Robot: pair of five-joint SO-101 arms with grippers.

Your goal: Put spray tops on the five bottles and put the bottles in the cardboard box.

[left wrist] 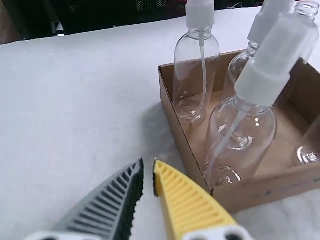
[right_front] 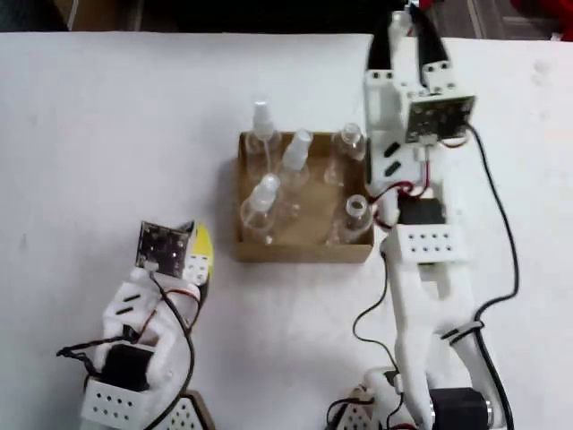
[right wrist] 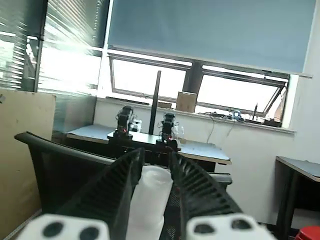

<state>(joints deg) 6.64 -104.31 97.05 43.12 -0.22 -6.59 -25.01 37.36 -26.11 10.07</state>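
Note:
The cardboard box (right_front: 304,246) stands mid-table with five clear bottles upright in it. Three wear white spray tops (right_front: 262,116) (right_front: 296,146) (right_front: 262,193); two have bare necks (right_front: 350,137) (right_front: 356,208). My right gripper (right_front: 407,22) is at the far table edge beyond the box, pointing up and away, shut on a white spray top (right wrist: 150,195) between its black fingers (right wrist: 192,190). My left gripper (right_front: 199,249), grey and yellow, rests low on the table left of the box, nearly shut and holding nothing (left wrist: 148,175). A capped bottle (left wrist: 245,125) and the box corner (left wrist: 167,80) lie just ahead of it.
The white table (right_front: 107,116) stretches bare to the left and in front of the box. The right arm's body and cables (right_front: 430,242) stand close along the box's right side. A room with desks and windows (right wrist: 200,85) lies beyond the table.

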